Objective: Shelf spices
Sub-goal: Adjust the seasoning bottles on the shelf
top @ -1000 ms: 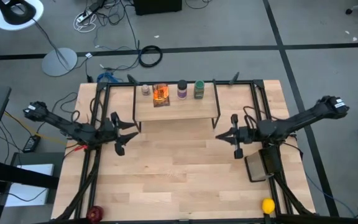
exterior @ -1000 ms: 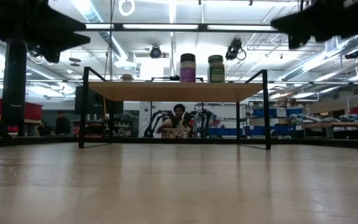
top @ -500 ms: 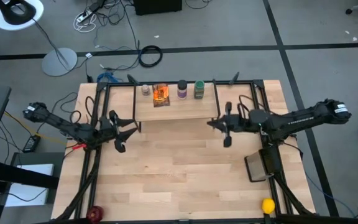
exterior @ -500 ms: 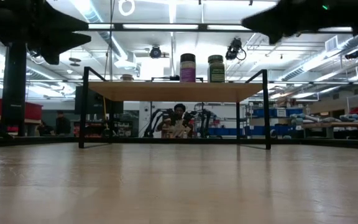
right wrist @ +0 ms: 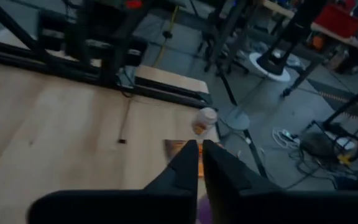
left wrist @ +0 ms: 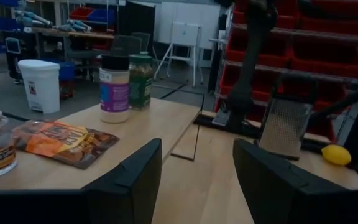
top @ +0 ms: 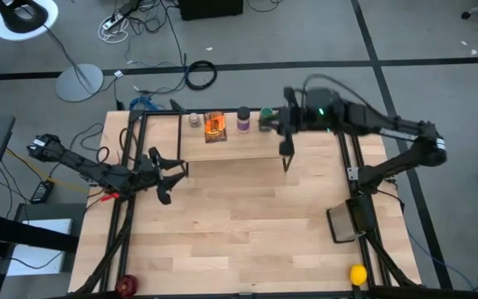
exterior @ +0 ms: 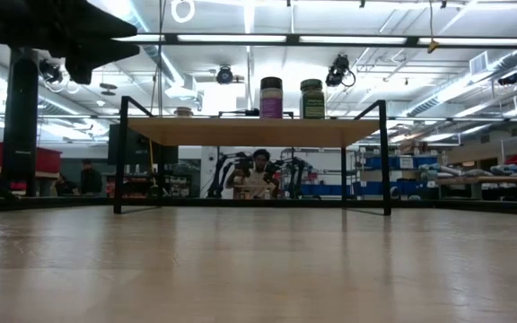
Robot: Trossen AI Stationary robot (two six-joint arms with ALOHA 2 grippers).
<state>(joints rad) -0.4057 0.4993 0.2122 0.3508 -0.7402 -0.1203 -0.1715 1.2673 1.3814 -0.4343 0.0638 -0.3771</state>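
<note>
The shelf stands at the table's far middle. On its board stand a tiny pale-capped jar, a brown-orange packet, a purple-labelled jar and a green-lidded jar. My right gripper hangs high over the shelf's right end, beside the green-lidded jar. It is shut, with nothing between its fingers. My left gripper floats open near the shelf's left legs, level with the board, and nothing is between its fingers.
A dark flat grater lies on the table's right side and a lemon at the near right corner. A red object sits at the near left corner. Black frame rails run along both sides. Bare tabletop lies before the shelf.
My right gripper has risen from in front of the shelf's right legs. It has swung toward the far edge, ending high over the shelf's right end, and has left the low view. The spices have stayed in place.
</note>
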